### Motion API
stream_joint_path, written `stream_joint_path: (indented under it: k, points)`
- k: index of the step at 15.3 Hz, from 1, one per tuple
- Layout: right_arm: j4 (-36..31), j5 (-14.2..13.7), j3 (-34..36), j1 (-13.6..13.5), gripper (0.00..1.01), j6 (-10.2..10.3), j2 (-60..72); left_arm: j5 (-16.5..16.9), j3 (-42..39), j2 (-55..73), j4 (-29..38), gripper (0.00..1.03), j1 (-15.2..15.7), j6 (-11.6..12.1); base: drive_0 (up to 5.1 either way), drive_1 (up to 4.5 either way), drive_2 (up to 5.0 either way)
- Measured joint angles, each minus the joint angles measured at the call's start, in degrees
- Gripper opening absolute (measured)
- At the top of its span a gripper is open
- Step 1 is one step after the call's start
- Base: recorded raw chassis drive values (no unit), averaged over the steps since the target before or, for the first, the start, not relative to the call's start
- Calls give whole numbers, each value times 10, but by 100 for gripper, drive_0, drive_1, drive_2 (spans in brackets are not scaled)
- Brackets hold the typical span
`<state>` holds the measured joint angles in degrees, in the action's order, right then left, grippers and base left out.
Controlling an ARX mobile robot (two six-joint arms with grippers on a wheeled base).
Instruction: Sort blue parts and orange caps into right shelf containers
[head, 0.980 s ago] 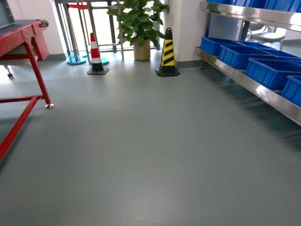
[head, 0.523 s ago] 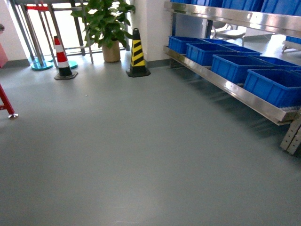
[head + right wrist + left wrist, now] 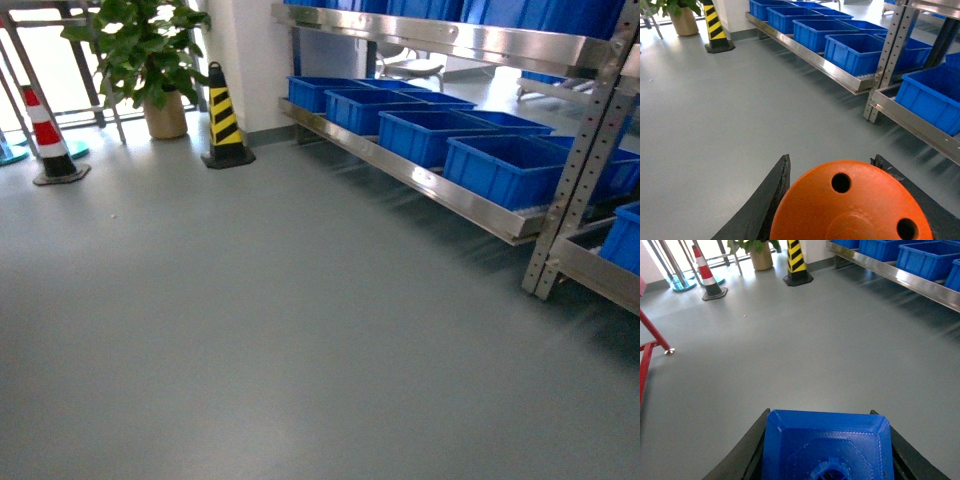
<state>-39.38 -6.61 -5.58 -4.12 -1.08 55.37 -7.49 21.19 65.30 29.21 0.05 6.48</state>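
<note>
Gripping blue part (image 3: 826, 445), left gripper (image 3: 827, 450) jaws closed against both its sides, low in left wrist view. Right gripper (image 3: 840, 200) clamped on orange cap (image 3: 850, 205), holed top facing camera. Both held above grey floor (image 3: 250, 330). Steel shelf (image 3: 420, 180) at right carries row of blue crates (image 3: 505, 165). Striped cone (image 3: 224, 117) and potted plant (image 3: 145, 55) stand at far wall.

A: The blue part (image 3: 826, 446) runs off the picture at six o'clock, hiding the left gripper's fingertips.

B: Same for the orange cap (image 3: 852, 202); its side print stays unseen.
</note>
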Motion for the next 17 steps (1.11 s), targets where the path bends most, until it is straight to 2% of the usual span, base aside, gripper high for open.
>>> stream_joint_path:
  k: [17]
  points:
    - [0,0,0,0,42,0,0,1,0,0,0,44,-1,0,-161,-161,-161]
